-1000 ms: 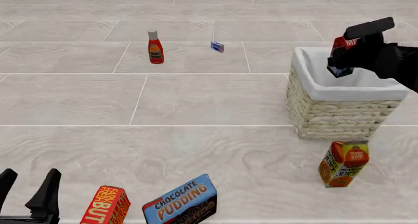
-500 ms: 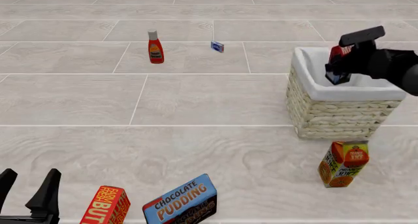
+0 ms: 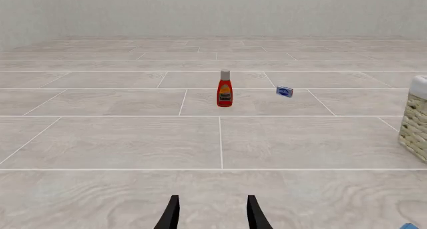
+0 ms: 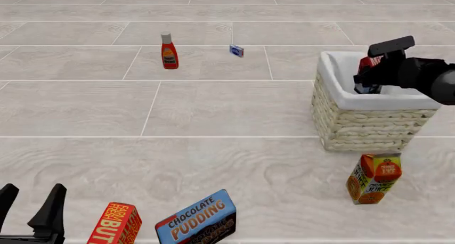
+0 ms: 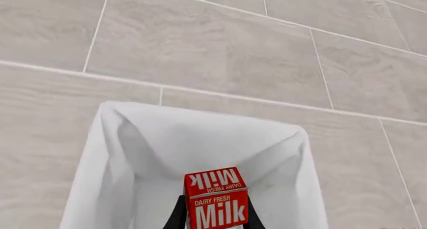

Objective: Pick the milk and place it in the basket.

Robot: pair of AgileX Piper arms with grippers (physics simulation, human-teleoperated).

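- At the near edge of the tiled tabletop, about 7 o'clock in the front view, the left gripper is seen with jaws apart and nothing between them.
- A butter box and a chocolate pudding box are shown beside it only in the front view.
- An orange juice carton is stood in front of the basket, woven wicker with a white cloth liner.
- The milk is clamped by the right gripper over the basket's liner, its lower part within the rim; the lettering is read only in the right wrist view.
- Far back, at 11 o'clock, a ketchup bottle is stood upright.

The tiled table carries basket, ketchup bottle, juice carton, pudding box.
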